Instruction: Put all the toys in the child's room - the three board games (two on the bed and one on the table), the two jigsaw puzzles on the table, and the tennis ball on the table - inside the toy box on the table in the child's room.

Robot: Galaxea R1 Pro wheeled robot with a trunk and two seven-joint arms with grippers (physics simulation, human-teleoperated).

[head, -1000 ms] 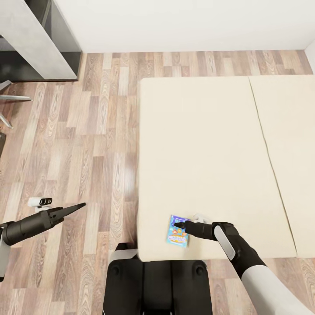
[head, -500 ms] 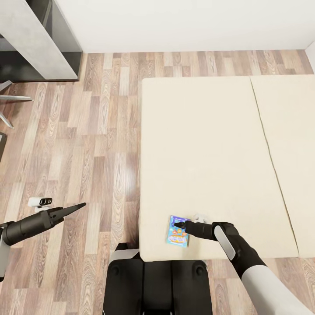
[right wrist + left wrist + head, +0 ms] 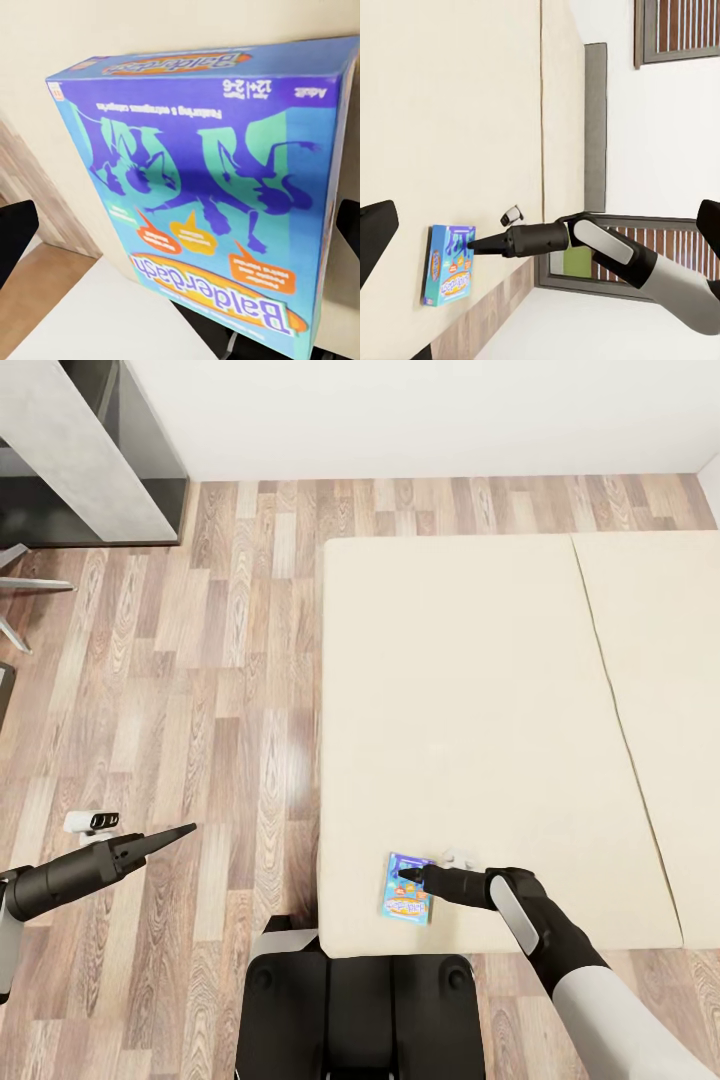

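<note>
beige bed on wood-plank floor; right gripper spread around blue board game; left gripper closed

One board game lies flat on the bed, at its near left corner (close to the edge). Right claw above it; left claw over floor, well left.

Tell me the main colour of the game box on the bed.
Blue flat printed game box, purple figures; clearest in right wrist view.
</note>
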